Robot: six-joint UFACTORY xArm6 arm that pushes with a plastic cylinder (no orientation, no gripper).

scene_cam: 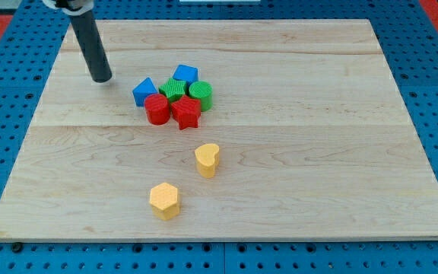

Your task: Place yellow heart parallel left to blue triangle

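No readable markings - no pincer, rod leans, my tip (103, 78) left of blue triangle (144, 91); yellow heart (207, 159) well below.

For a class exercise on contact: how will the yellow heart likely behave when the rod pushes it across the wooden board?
The yellow heart looks squat and flat-based, so it should slide, not roll or tip. Its lobed outline may make it rotate under an off-centre push. It stands apart from the other blocks; my tip is far off.

no text, labels or numbers can be read anywhere here.
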